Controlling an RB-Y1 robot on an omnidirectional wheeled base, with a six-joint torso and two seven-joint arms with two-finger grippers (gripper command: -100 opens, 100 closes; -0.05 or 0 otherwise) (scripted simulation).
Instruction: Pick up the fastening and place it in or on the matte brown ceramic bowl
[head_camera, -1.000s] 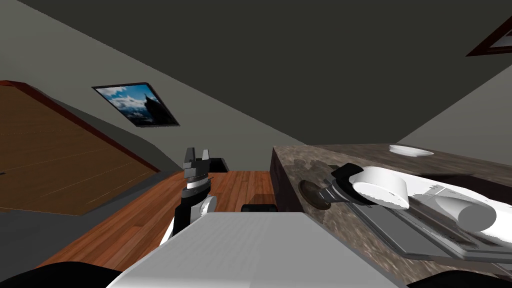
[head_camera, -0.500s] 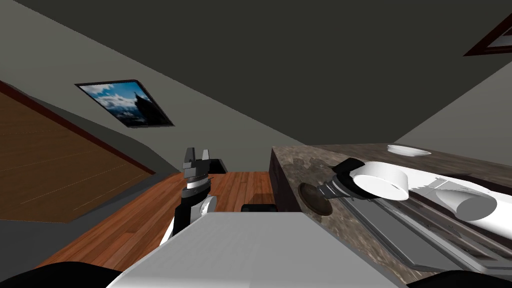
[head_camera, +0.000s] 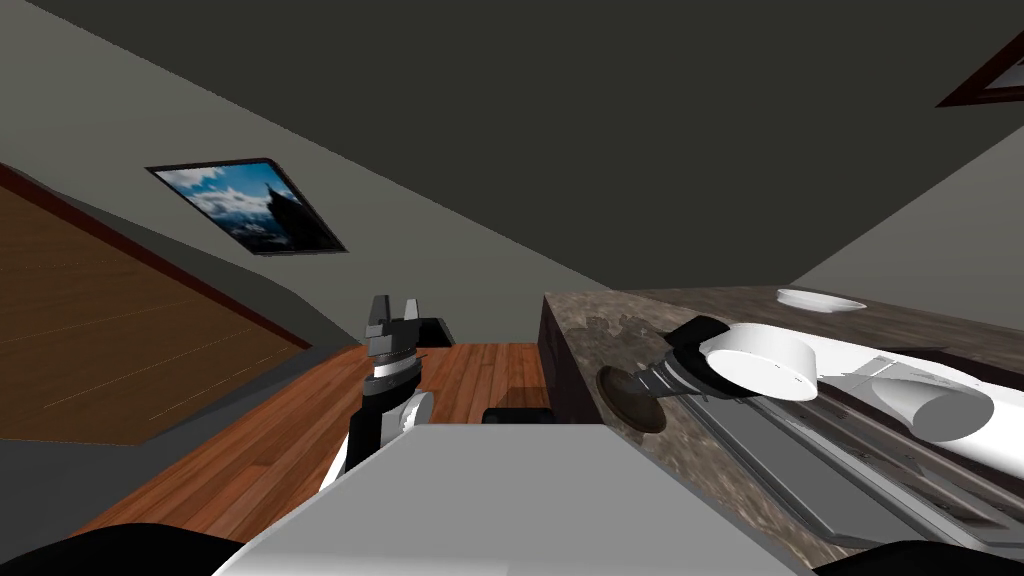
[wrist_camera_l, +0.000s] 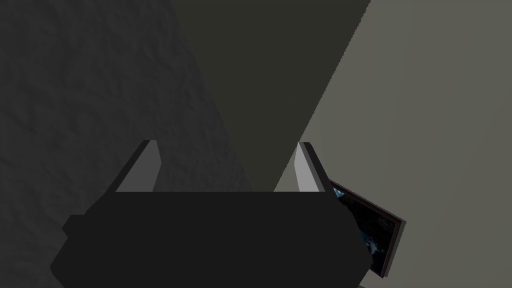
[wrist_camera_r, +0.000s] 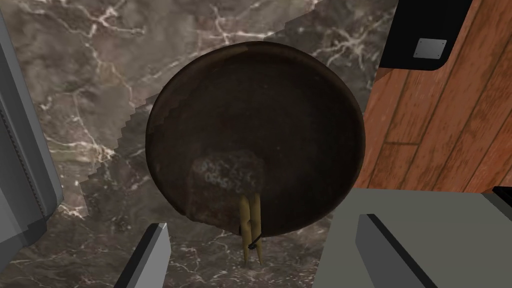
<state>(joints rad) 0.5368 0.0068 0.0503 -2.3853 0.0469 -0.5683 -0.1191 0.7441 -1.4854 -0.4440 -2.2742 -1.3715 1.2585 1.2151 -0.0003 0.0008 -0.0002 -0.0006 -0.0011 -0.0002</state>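
Right gripper (wrist_camera_r: 264, 222) hangs above the brown bowl (wrist_camera_r: 280, 120) on the marbled counter (wrist_camera_r: 100, 75). Its fingers are spread wide and grip nothing, which fits a drop-off pose. The fastening (wrist_camera_r: 251, 230), a tan clothespin, lies across the bowl's near rim between the fingers, one end inside and one end over the counter. Whether it rests firmly there is hard to tell, so placement looks marginal. Left gripper (head_camera: 393, 305) is raised clear above the floor, its fingers apart and empty.
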